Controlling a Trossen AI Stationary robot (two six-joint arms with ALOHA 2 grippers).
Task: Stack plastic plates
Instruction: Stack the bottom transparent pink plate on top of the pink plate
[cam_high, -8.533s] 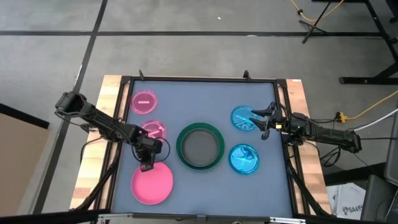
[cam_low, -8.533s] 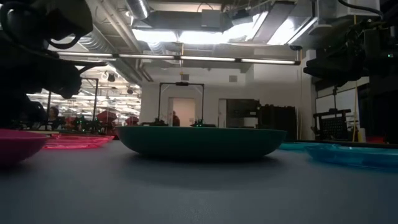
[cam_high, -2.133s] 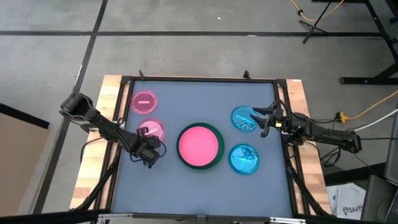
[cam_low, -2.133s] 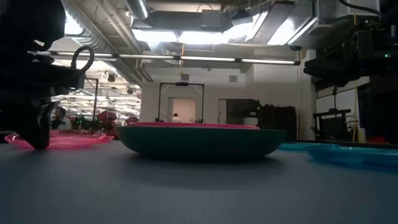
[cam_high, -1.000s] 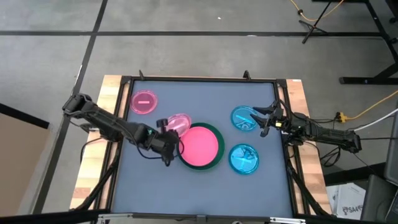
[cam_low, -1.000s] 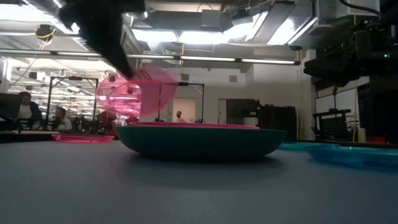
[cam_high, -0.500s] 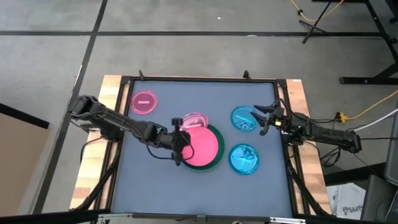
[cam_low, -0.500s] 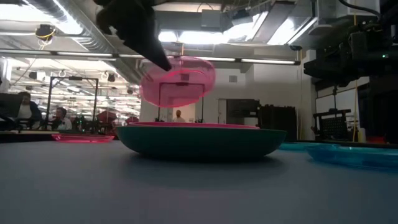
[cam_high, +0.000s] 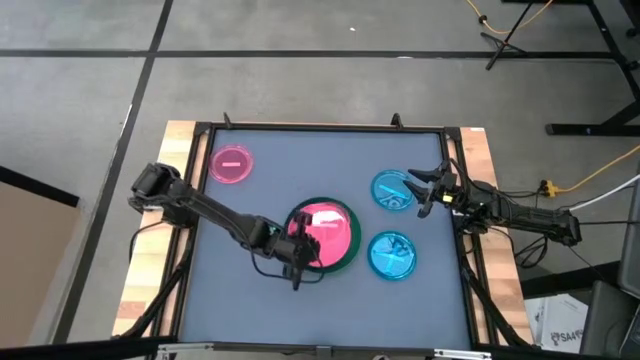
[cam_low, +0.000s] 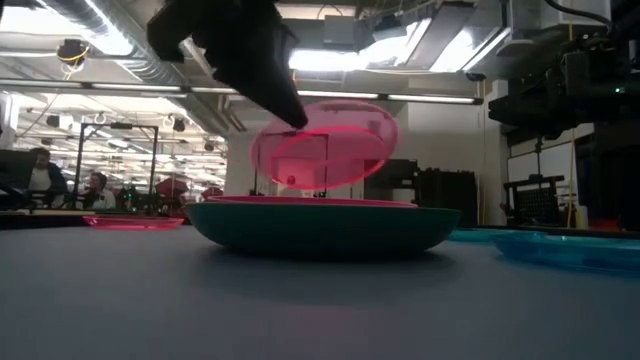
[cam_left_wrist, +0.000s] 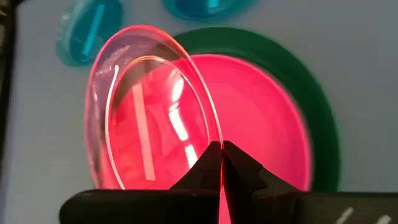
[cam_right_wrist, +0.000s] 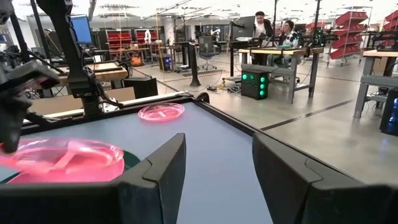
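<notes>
My left gripper (cam_high: 300, 250) is shut on a small translucent pink plate (cam_high: 322, 221), which it carries above the stack: a medium pink plate (cam_high: 338, 240) resting inside the large dark green plate (cam_high: 348, 256). The grey plate is hidden. In the low view the small plate (cam_low: 325, 155) hangs tilted over the green plate (cam_low: 320, 230). A second small pink plate (cam_high: 231, 164) lies flat far left. Two translucent blue plates (cam_high: 393, 190) (cam_high: 391, 255) lie on the right. My right gripper (cam_high: 425, 190) waits open at the far blue plate's right edge. My left gripper pinches the small pink plate's rim (cam_left_wrist: 214, 144) between its two fingertips, a single rim edge. The fingers come slanting down from the table's near-left side. The plate is lifted clear of the stack and tilted, its free side reaching out over the medium pink plate (cam_left_wrist: 261, 124).
The black frame (cam_high: 455, 180) borders the grey mat, and wooden table strips lie outside it. Bare mat lies along the near edge and between the stack and the blue plates. People sit at desks in the room beyond the table (cam_right_wrist: 273, 25).
My left gripper has carried the small pink plate toward the table's right, from the mat left of the green plate to above the stack's middle. The plate has been lifted and tilted. The right arm kept still.
</notes>
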